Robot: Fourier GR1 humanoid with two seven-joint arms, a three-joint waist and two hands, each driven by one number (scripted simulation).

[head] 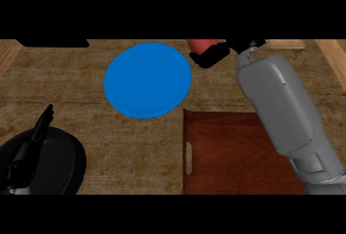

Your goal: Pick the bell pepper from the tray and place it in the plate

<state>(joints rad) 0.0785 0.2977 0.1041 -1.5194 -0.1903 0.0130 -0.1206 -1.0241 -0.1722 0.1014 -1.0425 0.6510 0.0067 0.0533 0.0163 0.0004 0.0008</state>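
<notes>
A blue plate (147, 80) lies on the counter at upper middle. The reddish-brown tray (233, 153) sits at lower right, its top bare where it shows. My right forearm stretches up over the tray to the view's top. There my right hand (215, 54) is curled round the red bell pepper (198, 45), of which only a part shows. Hand and pepper sit just right of the plate's upper rim, near the top edge. My left hand (30, 141) rests at lower left, fingers straight and pointing up.
A black rounded object (57, 164) lies under my left hand at lower left. A dark shape (52, 43) sits at the top left edge. Wooden strips show at the top corners, one light block (283, 43) right of my right hand.
</notes>
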